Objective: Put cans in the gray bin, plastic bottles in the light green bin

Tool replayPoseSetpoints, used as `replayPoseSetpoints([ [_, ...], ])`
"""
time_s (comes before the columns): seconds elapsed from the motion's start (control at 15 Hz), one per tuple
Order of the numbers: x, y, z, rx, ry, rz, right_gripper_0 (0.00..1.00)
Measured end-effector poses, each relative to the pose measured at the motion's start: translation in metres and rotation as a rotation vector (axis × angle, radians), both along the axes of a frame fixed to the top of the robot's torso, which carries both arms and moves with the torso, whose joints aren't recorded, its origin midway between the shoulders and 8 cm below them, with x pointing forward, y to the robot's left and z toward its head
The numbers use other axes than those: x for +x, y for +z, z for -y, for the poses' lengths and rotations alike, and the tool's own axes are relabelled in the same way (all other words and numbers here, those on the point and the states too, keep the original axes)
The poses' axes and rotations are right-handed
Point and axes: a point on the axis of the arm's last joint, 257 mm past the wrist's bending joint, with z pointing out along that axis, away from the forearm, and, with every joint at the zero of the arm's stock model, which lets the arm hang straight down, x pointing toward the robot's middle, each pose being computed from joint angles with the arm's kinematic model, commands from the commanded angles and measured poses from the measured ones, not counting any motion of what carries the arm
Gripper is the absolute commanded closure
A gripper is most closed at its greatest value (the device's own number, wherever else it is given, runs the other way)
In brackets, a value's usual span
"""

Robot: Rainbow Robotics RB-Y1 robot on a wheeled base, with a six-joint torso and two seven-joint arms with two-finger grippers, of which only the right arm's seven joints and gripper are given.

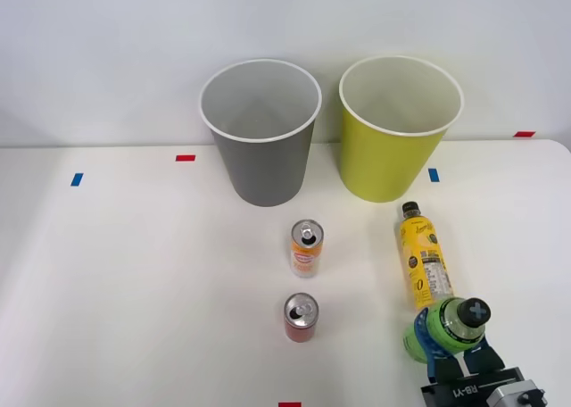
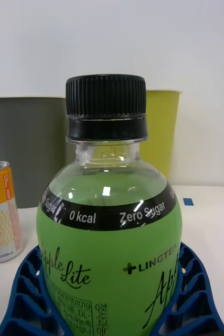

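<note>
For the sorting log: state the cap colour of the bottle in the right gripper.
Black, on the green bottle; clearest in the right wrist view.

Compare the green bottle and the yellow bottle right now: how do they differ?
The green bottle stands upright between the right gripper's blue fingers; the yellow bottle lies flat on the table, ungripped. The green bottle looks rounder, the yellow one slimmer. Both have black caps.

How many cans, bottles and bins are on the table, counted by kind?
Cans: 2, an orange can and a red can
Bottles: 2, a yellow bottle and a green bottle
Bins: 2, a gray bin and a light green bin
Total: 6
</note>
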Motion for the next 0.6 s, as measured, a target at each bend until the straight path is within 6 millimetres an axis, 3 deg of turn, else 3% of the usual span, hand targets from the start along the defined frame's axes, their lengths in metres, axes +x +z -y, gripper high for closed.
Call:
replayPoseSetpoints([
  [0.33, -0.008, 0.029, -0.011, -0.011, 0.044, 0.043, 1.00],
  [0.6, 0.009, 0.060, -0.024, -0.023, 0.075, 0.002, 1.00],
])
